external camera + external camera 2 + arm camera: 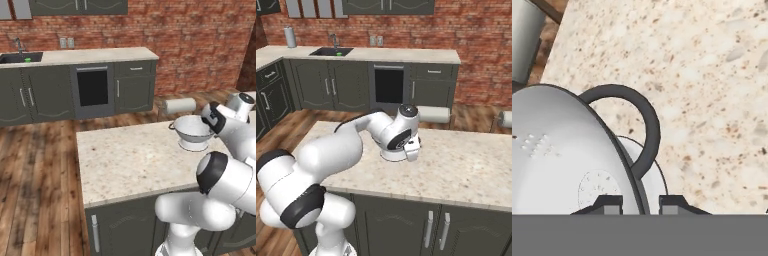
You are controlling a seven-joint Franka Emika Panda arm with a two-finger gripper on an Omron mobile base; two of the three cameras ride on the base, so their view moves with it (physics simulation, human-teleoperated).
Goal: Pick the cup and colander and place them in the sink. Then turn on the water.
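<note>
Gripper (640, 201) jaws narrowly pinch the colander (567, 155) rim between them; so thin a hold may slip on lifting.

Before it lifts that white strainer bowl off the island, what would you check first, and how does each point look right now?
1. Gripper straddles the colander rim, one fingertip on each side of the wall: ok.
2. Jaws firmly clamped on the rim: cannot tell.
3. Colander sits upright on the island counter: ok.
4. Paper towel roll stands apart from the colander: ok.
5. Cup already in the sink: ok, a green spot lies in the basin.
6. Water running at the faucet: not ok, no stream visible.
</note>
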